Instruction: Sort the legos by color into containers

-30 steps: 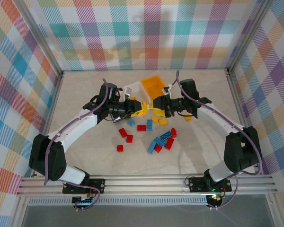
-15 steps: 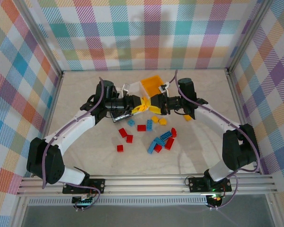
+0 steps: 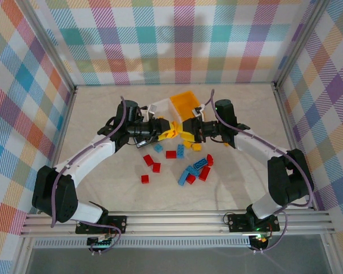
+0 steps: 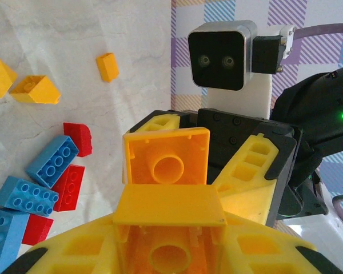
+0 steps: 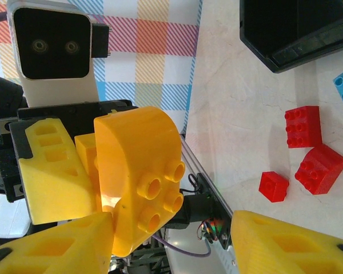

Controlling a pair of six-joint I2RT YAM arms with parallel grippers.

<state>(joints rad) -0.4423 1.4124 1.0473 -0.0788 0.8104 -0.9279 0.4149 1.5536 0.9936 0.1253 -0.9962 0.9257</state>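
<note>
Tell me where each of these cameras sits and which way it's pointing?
Top external: fixed above and behind the arms, looking down at the table; both arms show, the left tool and right tool facing each other.
Left wrist: on the left arm, looking past its own yellow fingers at the right arm's camera.
Right wrist: on the right arm, looking past its own fingers at the left arm's camera.
Shared: both wrist views see the yellow-orange brick held by the left tool, from opposite sides.
</note>
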